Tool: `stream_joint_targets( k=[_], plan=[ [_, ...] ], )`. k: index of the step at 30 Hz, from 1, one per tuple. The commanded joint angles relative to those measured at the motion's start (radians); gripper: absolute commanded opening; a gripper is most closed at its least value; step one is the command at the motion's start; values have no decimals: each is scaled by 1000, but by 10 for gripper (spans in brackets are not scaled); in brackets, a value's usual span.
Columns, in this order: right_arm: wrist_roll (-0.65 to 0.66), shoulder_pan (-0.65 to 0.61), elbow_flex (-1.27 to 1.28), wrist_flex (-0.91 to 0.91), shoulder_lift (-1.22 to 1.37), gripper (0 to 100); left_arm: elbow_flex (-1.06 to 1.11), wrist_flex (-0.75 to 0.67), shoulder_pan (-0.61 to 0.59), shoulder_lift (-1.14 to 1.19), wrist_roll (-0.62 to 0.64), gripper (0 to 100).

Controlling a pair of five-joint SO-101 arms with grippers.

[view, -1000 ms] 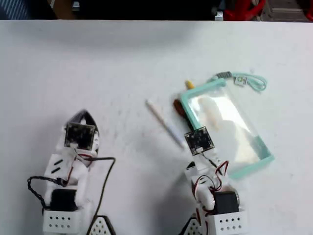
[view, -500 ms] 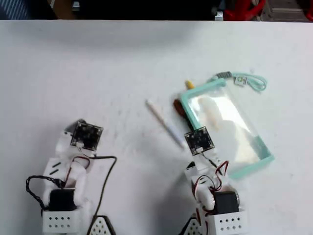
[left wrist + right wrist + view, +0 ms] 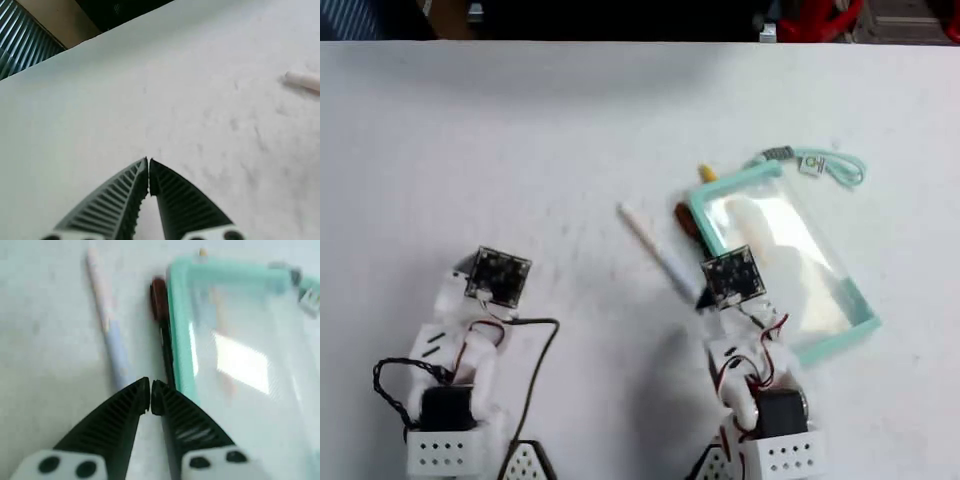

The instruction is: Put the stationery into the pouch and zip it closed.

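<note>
Left gripper [image 3: 149, 175]: fingers pressed together at the tips, nothing held, parked low over the white table [image 3: 570, 130], well apart from the pouch [image 3: 780, 255] on its pen side. Right gripper [image 3: 151, 395]: fingers likewise closed tip to tip, nothing gripped, positioned just beside the pouch's long mint edge at its near half. The tips are seen between the near end of the pale pen [image 3: 107, 325] and the near end of the dark pen [image 3: 161, 315]; contact with either cannot be confirmed. The pale pen, white with a lavender section, is laid diagonally on the table outside the pouch, a short gap off that same long edge and roughly parallel to it. The dark pen, reddish brown and black, is laid between the pale pen and the pouch, right up against the outside of the mint edge; whether it is tucked partly under the edge cannot be told. The pouch itself is flat on the table, clear-faced with a mint border, skewed relative to the table edge; zip state cannot be read. A small yellow tip [image 3: 706, 174] is seen at the pouch's far corner on the pen side, item not identifiable. A mint lanyard [image 3: 825, 165] with a small tag is attached at the pouch's far end and is curled on the table just beyond it.
</note>
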Motion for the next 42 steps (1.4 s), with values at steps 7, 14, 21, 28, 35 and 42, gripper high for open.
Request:
stream_joint_targets(
  k=[7,14,21,28,35,42],
  plan=[
    [-2,-271,8,-529,1,22,-21,11,-56,-10,11,24],
    [-2,-234,8,-219,-4,57,-26,43,-44,-10,15,24],
    [-2,-196,8,-173,-2,249,-23,48,-4,-10,8,24],
    [-2,-197,8,-171,-1,84,-20,46,-15,-10,-48,24],
    [-2,-196,8,-179,-5,63,-20,46,-15,-10,-51,24],
    [-9,-197,8,-171,-2,214,-21,46,-7,-10,-48,24]
  ],
)
